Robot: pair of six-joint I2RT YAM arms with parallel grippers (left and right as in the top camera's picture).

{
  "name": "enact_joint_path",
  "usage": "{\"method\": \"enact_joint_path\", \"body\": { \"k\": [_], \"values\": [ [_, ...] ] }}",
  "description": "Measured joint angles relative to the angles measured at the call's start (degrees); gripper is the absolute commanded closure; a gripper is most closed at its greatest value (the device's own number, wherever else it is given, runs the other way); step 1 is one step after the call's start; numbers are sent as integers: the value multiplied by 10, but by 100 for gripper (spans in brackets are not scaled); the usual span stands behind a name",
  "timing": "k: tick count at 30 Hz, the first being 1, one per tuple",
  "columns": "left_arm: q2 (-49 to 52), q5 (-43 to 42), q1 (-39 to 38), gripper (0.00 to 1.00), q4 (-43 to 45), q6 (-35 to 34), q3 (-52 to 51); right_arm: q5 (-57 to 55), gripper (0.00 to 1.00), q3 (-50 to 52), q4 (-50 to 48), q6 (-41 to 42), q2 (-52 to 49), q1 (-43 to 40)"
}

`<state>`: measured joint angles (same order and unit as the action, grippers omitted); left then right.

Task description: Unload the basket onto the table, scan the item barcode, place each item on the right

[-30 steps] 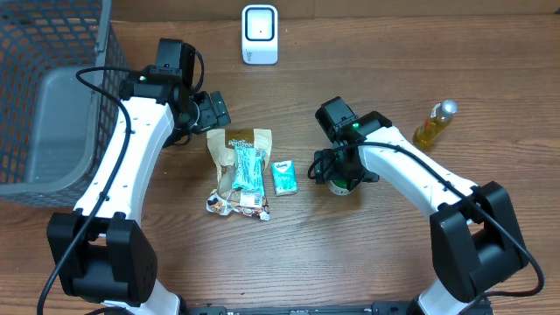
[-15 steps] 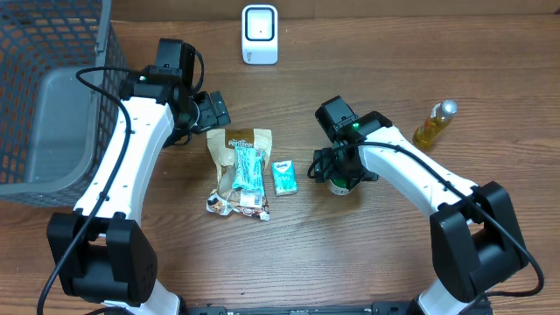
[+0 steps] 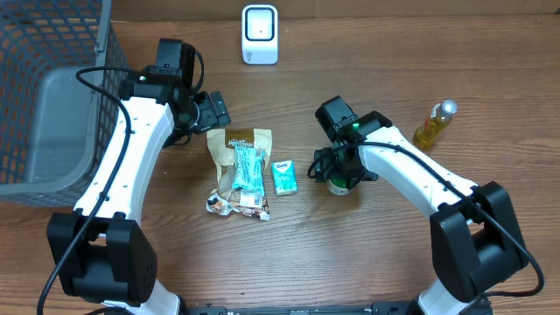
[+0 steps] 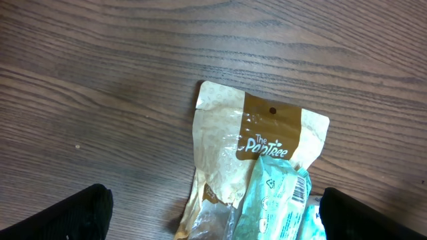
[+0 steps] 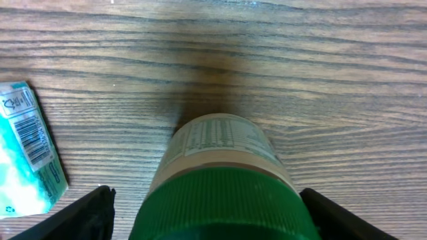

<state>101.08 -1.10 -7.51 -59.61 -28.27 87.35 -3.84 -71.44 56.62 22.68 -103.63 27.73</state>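
Note:
A green-capped jar stands upright at the table's middle right. My right gripper is lowered over it and open. In the right wrist view its fingers flank the green cap with a narrow gap on each side. The white scanner stands at the back centre. My left gripper hangs open just above the top edge of a tan snack pouch. A teal packet with a barcode lies on the pouch. Nothing sits between the left fingers.
A small teal pack, barcode up, lies between the pouch and the jar, also seen as the teal pack left of the jar. A yellow bottle stands at the right. A grey plastic basket fills the left side.

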Motion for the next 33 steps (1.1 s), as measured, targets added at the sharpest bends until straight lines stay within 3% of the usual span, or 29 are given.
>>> {"method": "enact_joint_path", "body": {
  "k": [9, 27, 33],
  "values": [
    [0, 0, 0, 0, 0, 0, 0, 0, 17, 2, -1, 0, 0, 0],
    [0, 0, 0, 0, 0, 0, 0, 0, 31, 21, -2, 0, 0, 0],
    [0, 0, 0, 0, 0, 0, 0, 0, 32, 21, -2, 0, 0, 0]
  ]
}}
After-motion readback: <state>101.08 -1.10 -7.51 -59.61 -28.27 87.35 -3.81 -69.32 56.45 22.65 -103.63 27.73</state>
